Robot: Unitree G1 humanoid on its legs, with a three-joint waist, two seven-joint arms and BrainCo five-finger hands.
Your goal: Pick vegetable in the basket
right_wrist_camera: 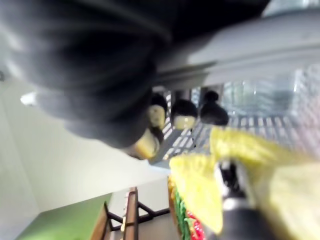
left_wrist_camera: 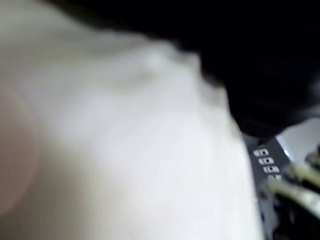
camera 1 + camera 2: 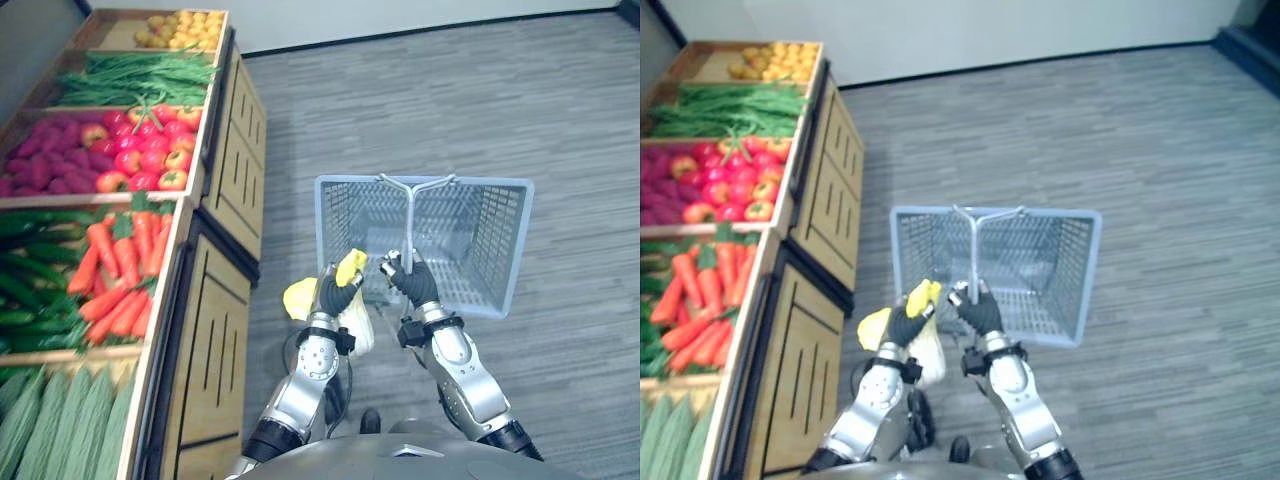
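Yellow vegetable [image 3: 351,266], one, sits clamped in the left hand [image 3: 335,293]. Just beside it, the right hand [image 3: 415,282] is curled round the handle [image 3: 411,225] of the one basket [image 3: 480,182]. The vegetable's kind is hard to make out.

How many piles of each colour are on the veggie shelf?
Green: 3 (beans, cucumbers, ridged gourds)
Orange: 1 (carrots)
Red: 1 (red pile)
Purple: 1 (purple pile)
Yellow: 1 (yellow pile)
Total: 7 piles
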